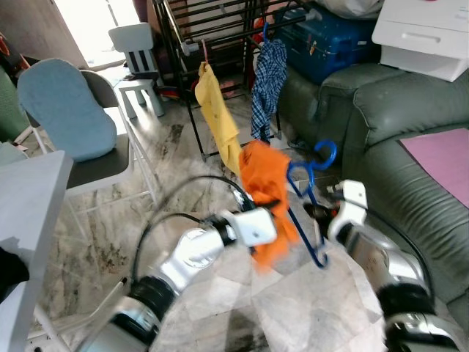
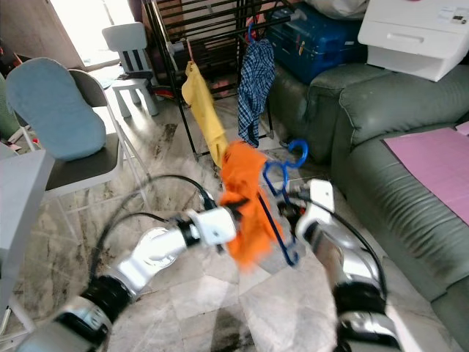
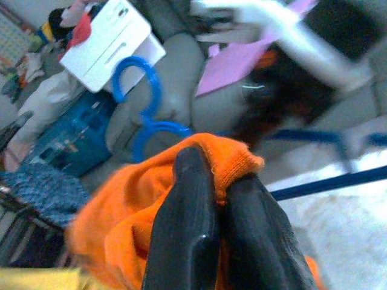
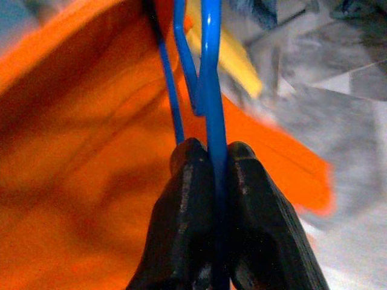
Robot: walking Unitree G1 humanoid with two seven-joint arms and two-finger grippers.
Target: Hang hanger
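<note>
Pinching an orange cloth (image 1: 267, 198), the left gripper (image 3: 221, 187) faces the right gripper (image 4: 211, 158), clamped on a blue hanger (image 1: 311, 191).

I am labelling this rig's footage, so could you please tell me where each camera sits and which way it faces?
Left and right eye views: on the head, looking forward and down at both silver arms, the drying rack and sofa.
Left wrist view: along the left gripper, shut on the orange garment.
Right wrist view: along the right gripper, shut on the blue hanger.
All share garment and hanger.

Marble floor (image 1: 110, 235), green sofa (image 1: 410, 125), black drying rack (image 1: 212, 44), grey chair (image 1: 80, 117)
</note>
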